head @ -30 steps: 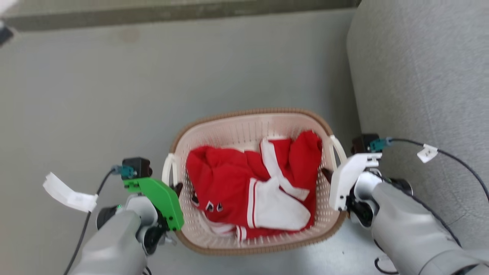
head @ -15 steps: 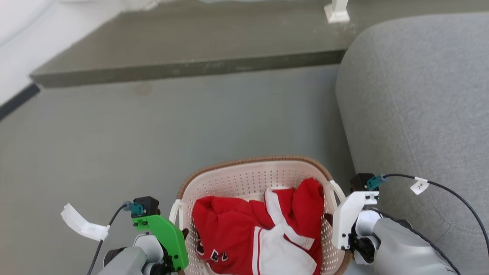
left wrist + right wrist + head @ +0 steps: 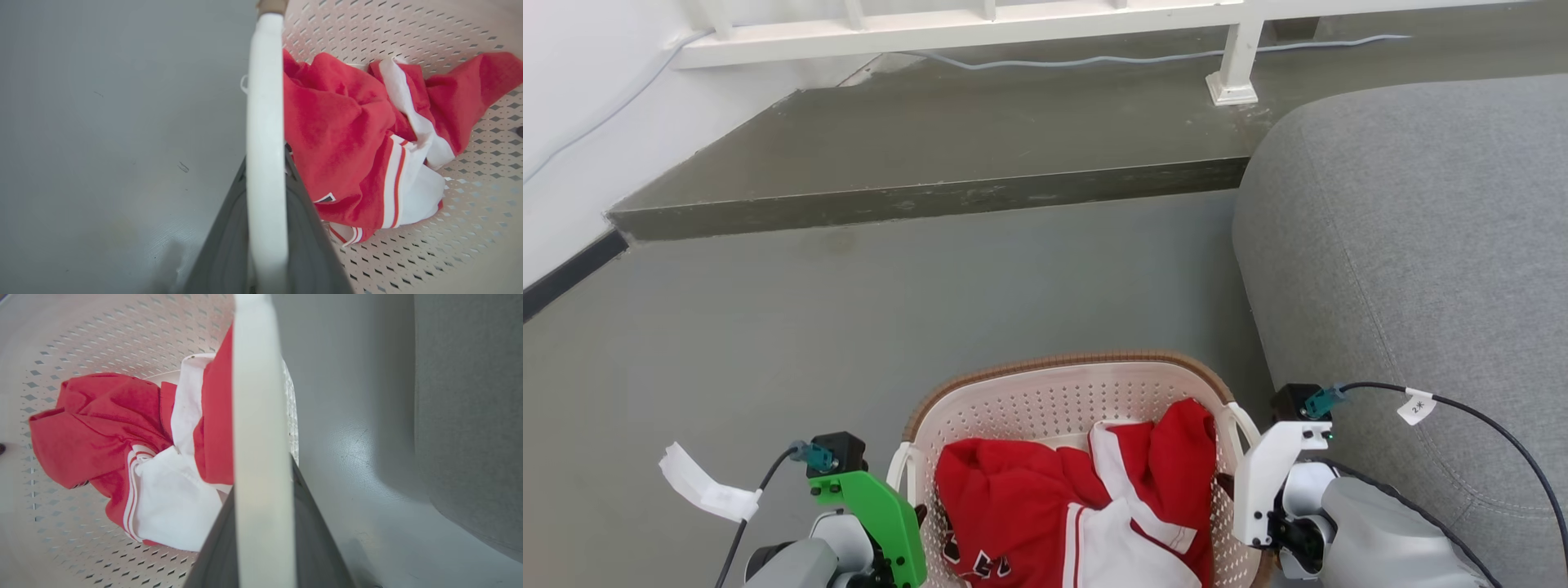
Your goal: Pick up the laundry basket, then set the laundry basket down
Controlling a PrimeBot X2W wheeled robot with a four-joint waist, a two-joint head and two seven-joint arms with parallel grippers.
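The laundry basket (image 3: 1062, 363), cream, perforated and brown-rimmed, sits at the bottom middle of the head view with a red and white garment (image 3: 1045, 506) inside. My left gripper (image 3: 918, 516), under a green cover, is at the basket's left loop handle (image 3: 900, 461). My right gripper (image 3: 1222, 488), under a white cover, is at the right handle (image 3: 1243, 425). In the left wrist view the white handle (image 3: 265, 163) crosses in front of my dark fingers (image 3: 304, 237), which are shut around it. The right wrist view shows the same grip on its handle (image 3: 261, 437).
A grey sofa (image 3: 1421, 245) stands close on the right of the basket. Ahead is grey floor (image 3: 849, 310), then a raised dark step (image 3: 931, 147) with a white railing (image 3: 1013, 20), its post foot (image 3: 1232, 82) and a cable (image 3: 1135, 59). A white wall (image 3: 572, 122) is at the left.
The head camera has swung upward, so the step, railing and wall came into view and the basket sits lower in the picture. Both grippers keep their hold on the handles.
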